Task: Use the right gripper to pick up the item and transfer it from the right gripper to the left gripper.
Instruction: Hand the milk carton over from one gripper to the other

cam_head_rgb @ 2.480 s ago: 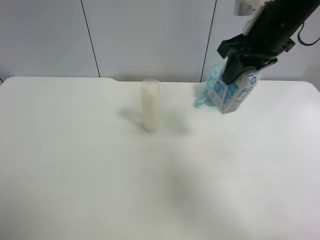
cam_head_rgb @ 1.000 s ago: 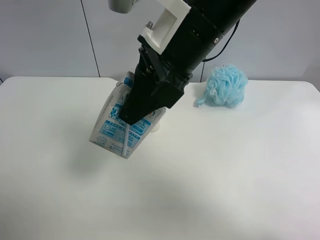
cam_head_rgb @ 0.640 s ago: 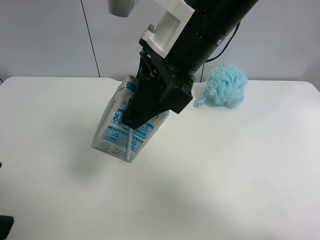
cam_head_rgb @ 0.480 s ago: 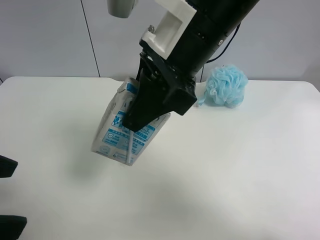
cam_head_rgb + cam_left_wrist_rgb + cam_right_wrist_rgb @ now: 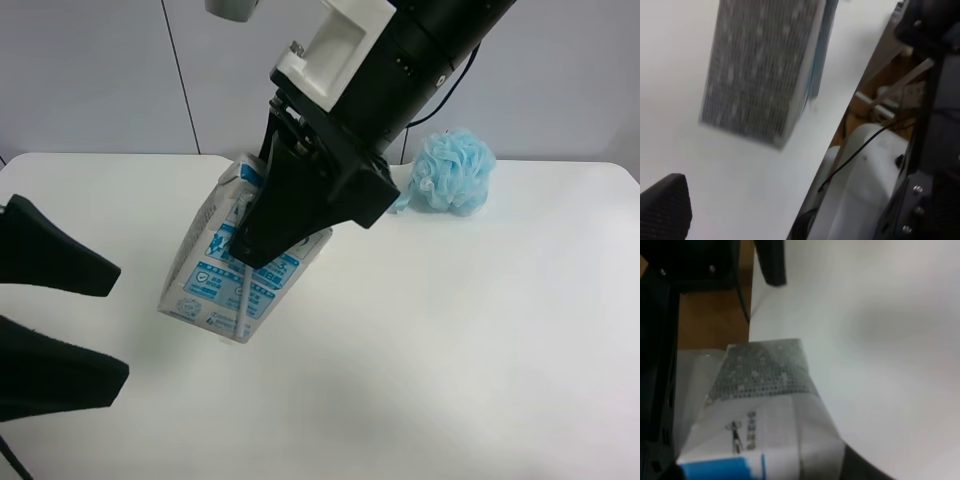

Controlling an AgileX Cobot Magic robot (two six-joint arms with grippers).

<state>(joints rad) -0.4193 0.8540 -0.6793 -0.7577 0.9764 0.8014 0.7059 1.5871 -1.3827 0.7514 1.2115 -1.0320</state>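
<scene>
Bright, even light casts a faint soft shadow on the table (image 5: 480, 330) at 6 o'clock; both wrist views blur the carton (image 5: 760, 70).

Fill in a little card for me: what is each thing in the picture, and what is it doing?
carton: white and blue, tilted, lifted above the table
right tool: shut on the carton
left tool: open, beside the carton, not touching it
sponge: fluffy, light blue, resting on the table
handover: not yet done
</scene>
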